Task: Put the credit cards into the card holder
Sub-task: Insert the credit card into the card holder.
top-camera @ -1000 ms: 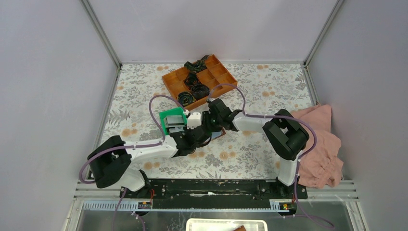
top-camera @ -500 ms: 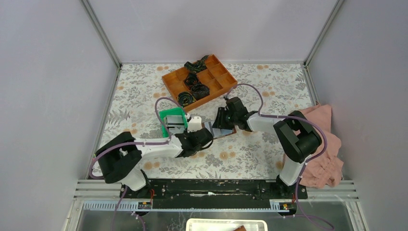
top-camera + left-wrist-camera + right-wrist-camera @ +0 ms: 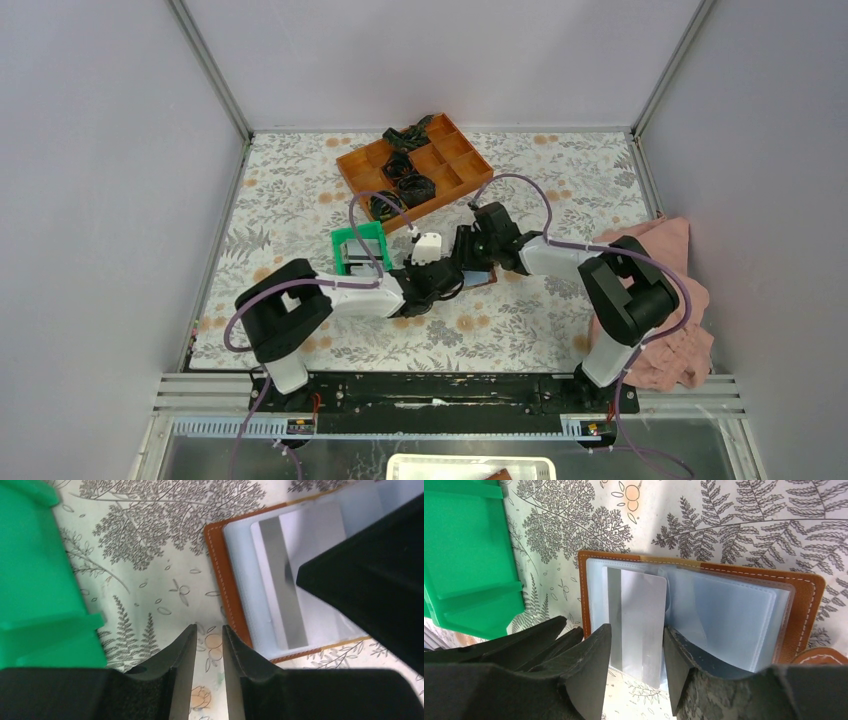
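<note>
Between the two arms, on the floral-patterned surface (image 3: 749, 525), the brown leather-like folding card holder (image 3: 806, 605) lies open with its clear sleeves facing up. One silver-grey plastic credit card (image 3: 641, 615) sits partway in the left-hand sleeve. Its long axis points straight away from the right pincer (image 3: 635, 630), and its near end lies within the holder's near edge.

That pincer is spread, with one finger along each long side of the card. I cannot tell whether the fingers touch it. The right arm is the nearer one, and seating the card looks to me like a push directly away from it, along the card's length.

The left pincer (image 3: 208, 627) is drawn almost together, holding nothing. It sits just beside the holder's left edge, between the holder and the green plastic tray (image 3: 35, 580), so room on that side is tight. The orange compartment tray (image 3: 415, 170) and pink cloth (image 3: 665, 290) lie well apart.
</note>
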Robot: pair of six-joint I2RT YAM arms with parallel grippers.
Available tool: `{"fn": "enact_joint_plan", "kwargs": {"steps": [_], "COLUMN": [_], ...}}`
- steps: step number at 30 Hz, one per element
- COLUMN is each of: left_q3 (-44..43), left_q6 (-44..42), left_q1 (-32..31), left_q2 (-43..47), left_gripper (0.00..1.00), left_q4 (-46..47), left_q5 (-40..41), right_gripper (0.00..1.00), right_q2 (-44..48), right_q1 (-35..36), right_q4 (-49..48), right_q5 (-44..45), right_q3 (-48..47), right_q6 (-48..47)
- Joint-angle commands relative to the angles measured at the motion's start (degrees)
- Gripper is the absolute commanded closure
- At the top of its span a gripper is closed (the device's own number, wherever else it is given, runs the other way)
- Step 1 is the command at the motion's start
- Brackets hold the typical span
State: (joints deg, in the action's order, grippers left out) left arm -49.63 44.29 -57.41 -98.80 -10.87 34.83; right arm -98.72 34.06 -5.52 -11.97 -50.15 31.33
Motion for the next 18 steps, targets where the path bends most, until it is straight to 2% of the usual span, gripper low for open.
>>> {"fn": "enact_joint_plan", "kwargs": {"steps": [1,9,18], "left_q3": [-0.1,-0.1,0.2], "left_q6": [-2.0,-2.0,-2.0], "left_q1": [-0.3,-0.3,-0.3], "left_q2": [-4.2,-4.2,-4.7], "left_gripper": [0.68,0.68,0.68], "left_q4": [0.6,2.3,3.2], "left_q5": [-0.9,-1.4,-2.1], "right_gripper": [0.5,0.51,0.53], "right_q2": [3.2,4.9,9.2], "right_q1": [0.0,0.0,0.0], "right_q4": [3.8,6.2,3.1], "right_q5": [1.7,5.5,6.9], "right_q3": [-1.1,-1.8,0.3], "right_q6": [-2.7,-4.3,-4.2]}}
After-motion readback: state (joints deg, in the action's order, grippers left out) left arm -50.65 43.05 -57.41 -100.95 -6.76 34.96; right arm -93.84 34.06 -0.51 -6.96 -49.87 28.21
